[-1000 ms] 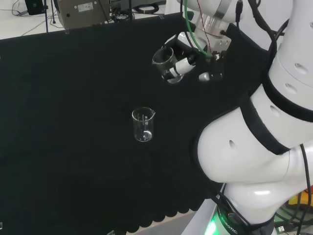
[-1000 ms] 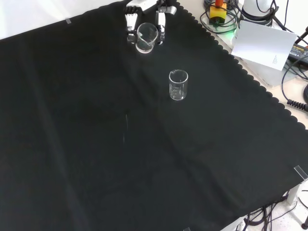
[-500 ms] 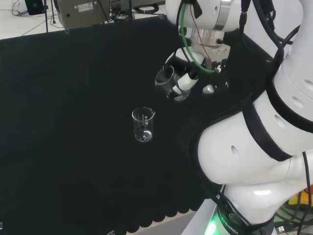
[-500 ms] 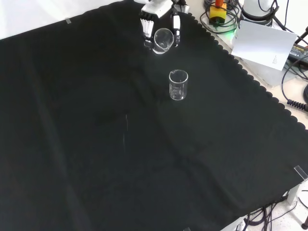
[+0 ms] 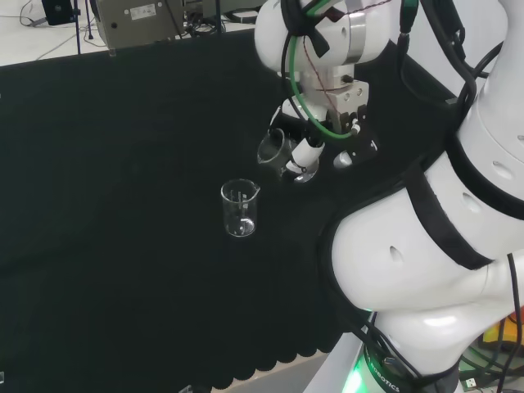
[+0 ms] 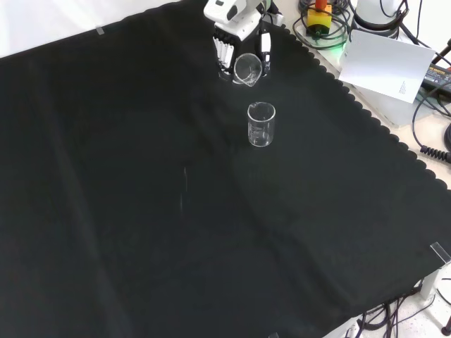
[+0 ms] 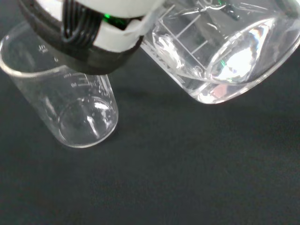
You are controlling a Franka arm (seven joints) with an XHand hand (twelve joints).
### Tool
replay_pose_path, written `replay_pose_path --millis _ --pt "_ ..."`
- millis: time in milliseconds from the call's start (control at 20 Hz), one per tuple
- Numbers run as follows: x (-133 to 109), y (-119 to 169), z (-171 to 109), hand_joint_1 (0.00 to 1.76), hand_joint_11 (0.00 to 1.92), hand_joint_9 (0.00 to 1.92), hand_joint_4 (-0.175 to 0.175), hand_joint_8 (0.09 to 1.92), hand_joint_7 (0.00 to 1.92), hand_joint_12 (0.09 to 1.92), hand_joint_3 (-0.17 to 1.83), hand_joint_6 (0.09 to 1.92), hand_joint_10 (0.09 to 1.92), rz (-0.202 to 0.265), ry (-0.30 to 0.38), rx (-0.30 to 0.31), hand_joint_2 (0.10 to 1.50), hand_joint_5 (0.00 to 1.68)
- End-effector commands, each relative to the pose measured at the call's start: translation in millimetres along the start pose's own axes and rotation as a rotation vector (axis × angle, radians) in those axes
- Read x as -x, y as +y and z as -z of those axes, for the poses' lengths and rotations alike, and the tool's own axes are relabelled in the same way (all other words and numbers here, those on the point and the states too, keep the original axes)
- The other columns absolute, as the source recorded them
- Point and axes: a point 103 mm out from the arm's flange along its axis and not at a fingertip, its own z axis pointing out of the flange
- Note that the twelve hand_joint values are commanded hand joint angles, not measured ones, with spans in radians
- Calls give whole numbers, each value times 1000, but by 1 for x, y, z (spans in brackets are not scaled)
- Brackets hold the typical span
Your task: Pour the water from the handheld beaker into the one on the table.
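A black cloth [image 6: 176, 211] covers the bench, lying flat with faint creases and a scalloped hem along its edge at 3 o'clock in the front view. Beyond that hem the front view shows a tilted white card [image 6: 386, 65] at about 2 o'clock, with dark cables [image 6: 431, 127] trailing off toward 3 o'clock. In the head view a grey box [image 5: 139, 20] of equipment stands past the cloth's far edge at 11 o'clock. The hand [image 6: 239, 49] enters the front view at 12 o'clock, its fingers and thumb curled round a clear handheld beaker [image 6: 248, 69] that is tipped with its mouth toward the camera. In the head view the same beaker [image 5: 278, 151] hangs above the cloth, leaning toward 8 o'clock, gripped by the hand [image 5: 307, 150]. The table beaker [image 6: 261, 124] stands upright on the cloth near the held one, at 5 o'clock from it in the front view and apart from it; in the head view it [image 5: 239, 209] sits at 7 o'clock from the held one. The wrist view shows a little water pooled in the low side of the tilted beaker [image 7: 220, 51].
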Motion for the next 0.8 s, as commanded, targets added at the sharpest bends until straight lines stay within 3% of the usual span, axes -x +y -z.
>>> replay_pose_path --millis 50,800 --pt "-16 6 -1 1321 1507 1735 -175 87 1557 711 -175 108 403 7 -99 -46 1014 1486" --pt "-49 16 5 1321 1501 1730 -175 87 1557 727 -175 112 421 20 -303 -124 1014 1483"
